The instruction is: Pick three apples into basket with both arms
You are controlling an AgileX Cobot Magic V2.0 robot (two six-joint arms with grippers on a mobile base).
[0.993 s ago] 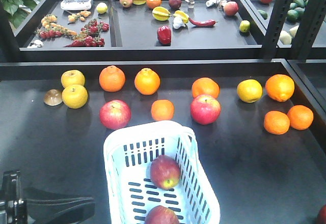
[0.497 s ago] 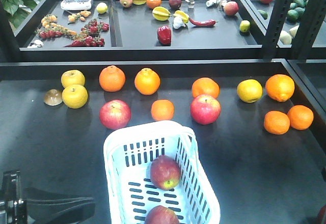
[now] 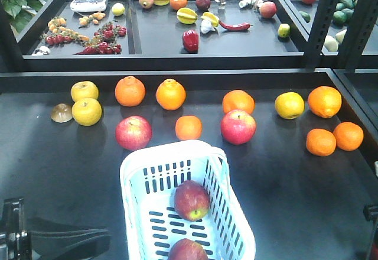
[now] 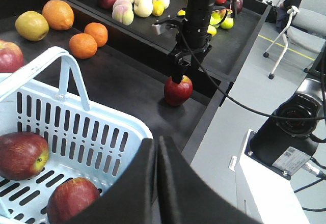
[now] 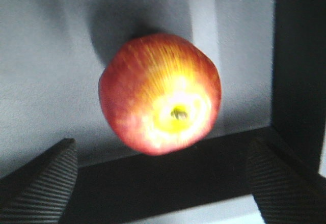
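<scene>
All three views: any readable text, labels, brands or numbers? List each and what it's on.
None readable.
White label on the right arm's base in the left wrist view: print too small and blurred to read.
Basket, apples and right gripper: no markings visible.

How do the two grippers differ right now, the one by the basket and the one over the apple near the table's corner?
The left gripper has its fingers pressed together, holding nothing; the right gripper has its fingers spread wide, one on each side. The left hangs beside the basket, which holds two apples; the right points down over a lone apple on the table's edge. Both have black wedge-shaped fingers.
</scene>
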